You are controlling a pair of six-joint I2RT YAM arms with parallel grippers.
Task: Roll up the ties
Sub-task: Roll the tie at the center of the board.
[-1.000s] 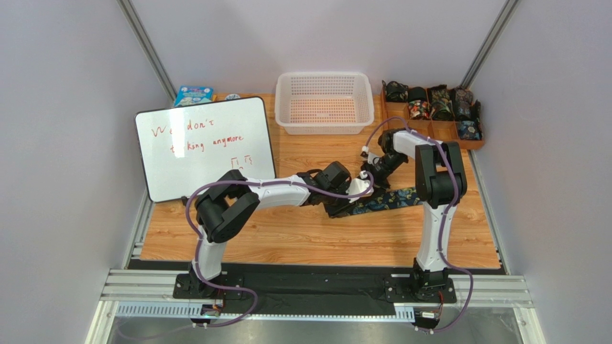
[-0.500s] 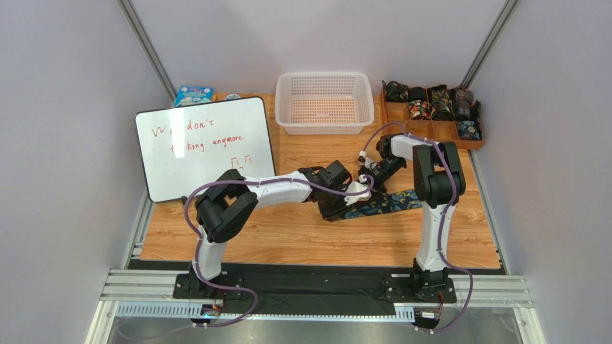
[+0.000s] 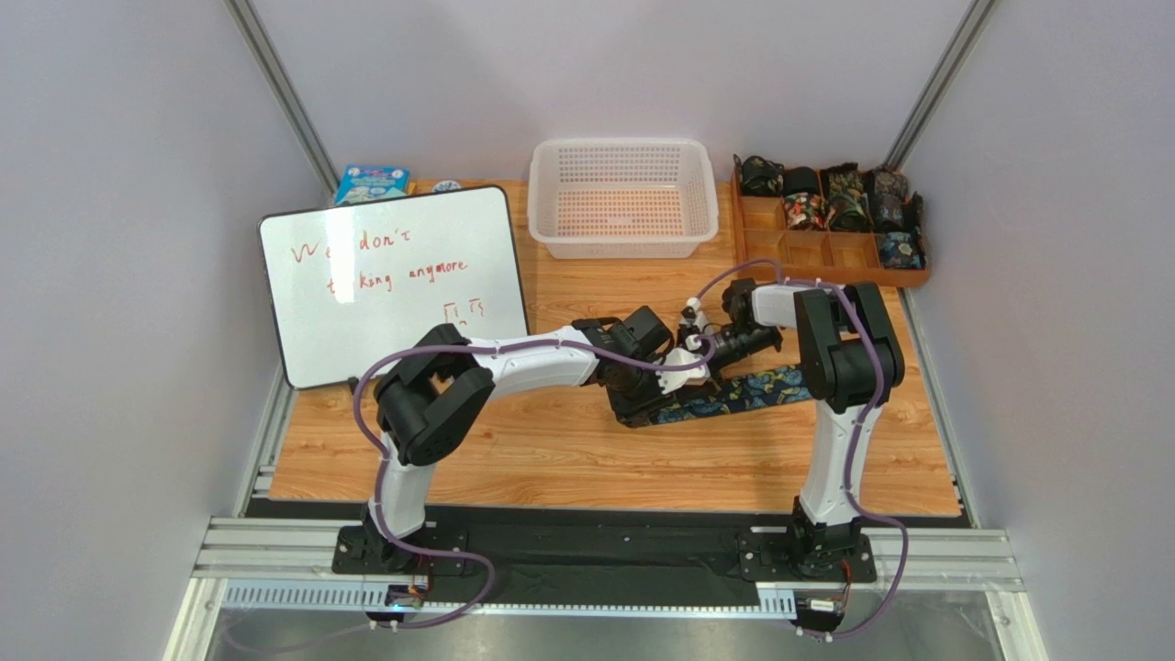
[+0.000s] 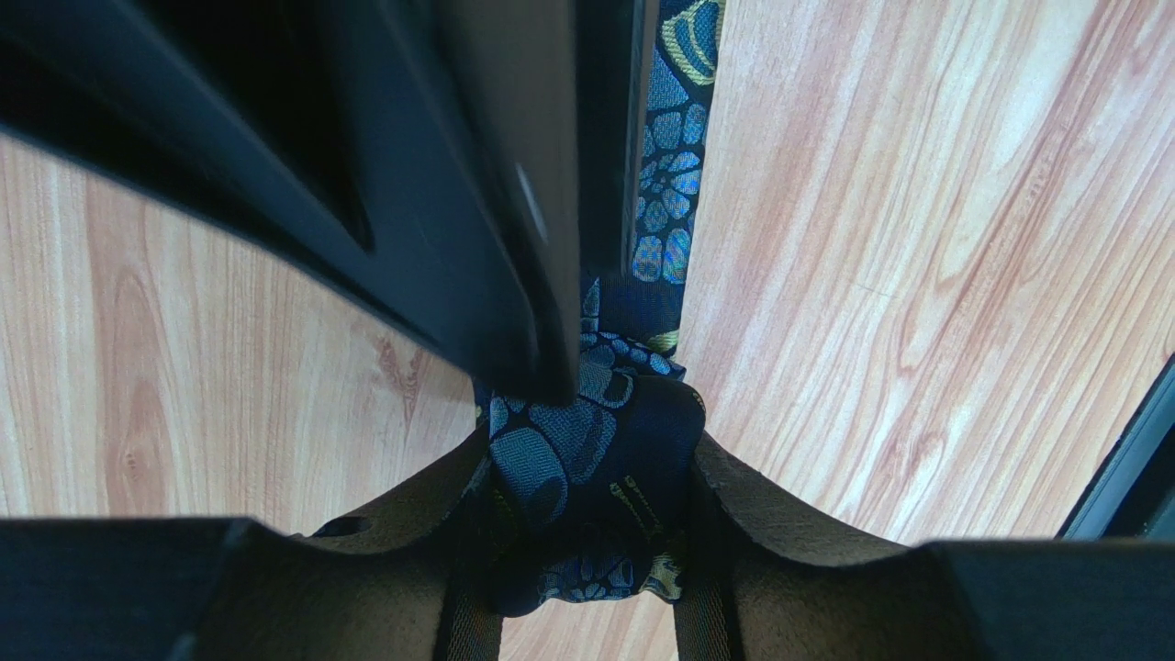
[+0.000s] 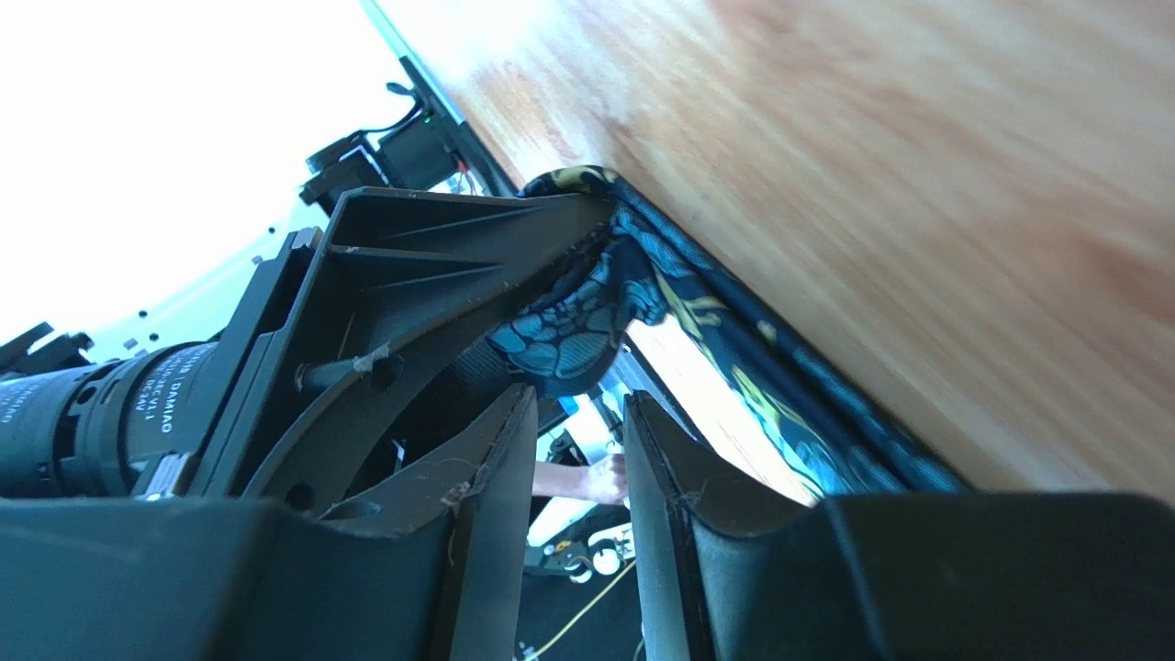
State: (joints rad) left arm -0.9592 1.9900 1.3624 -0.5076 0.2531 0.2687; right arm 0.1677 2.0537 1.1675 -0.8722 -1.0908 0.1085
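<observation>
tie (image 3: 745, 393) on wood-grain table (image 3: 552, 462), grey walls (image 3: 124, 276)

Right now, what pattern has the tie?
The tie shows teal-blue and yellowish paisley on black; left wrist view.

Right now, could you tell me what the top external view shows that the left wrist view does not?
Only the top external view shows the white basket, the whiteboard and the wooden tray holding rolled ties. Only the left wrist view shows, close up, the bunched end of the paisley tie pinched in the left tool. Both show the tie's flat length lying on the wooden table.
</observation>
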